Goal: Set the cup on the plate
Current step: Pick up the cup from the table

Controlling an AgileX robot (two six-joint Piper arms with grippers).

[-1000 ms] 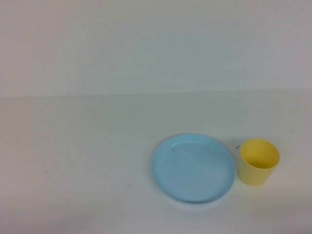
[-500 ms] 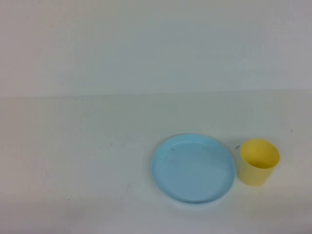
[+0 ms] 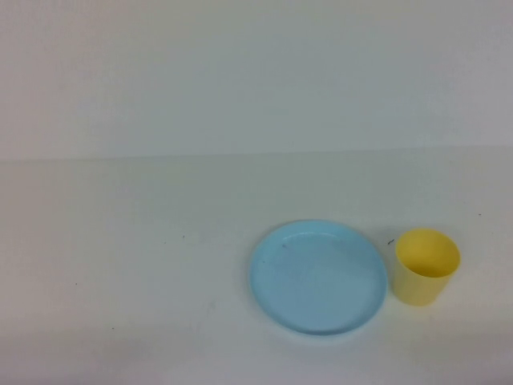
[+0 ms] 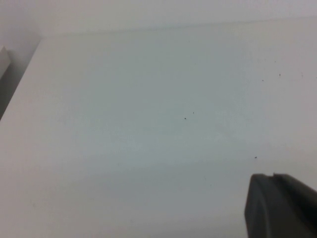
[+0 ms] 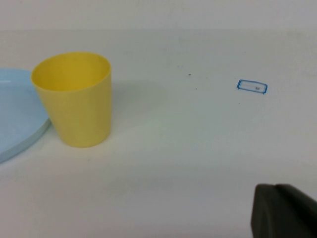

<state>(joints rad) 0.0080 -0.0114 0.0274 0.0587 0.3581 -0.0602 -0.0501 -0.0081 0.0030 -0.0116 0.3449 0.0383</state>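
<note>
The yellow cup [image 3: 426, 269] stands upright on the white table, just right of the light blue plate [image 3: 319, 277], close to its rim. In the right wrist view the cup [image 5: 74, 99] is empty and stands beside the plate's edge [image 5: 17, 114]. My right gripper [image 5: 275, 187] shows only as a dark tip with its fingers together, some way from the cup and holding nothing. My left gripper [image 4: 272, 176] shows the same way over bare table, holding nothing. Neither gripper shows in the high view.
A small blue rectangle mark [image 5: 251, 87] lies on the table beyond the cup. The table's left edge [image 4: 20, 84] shows in the left wrist view. A plain wall rises behind the table.
</note>
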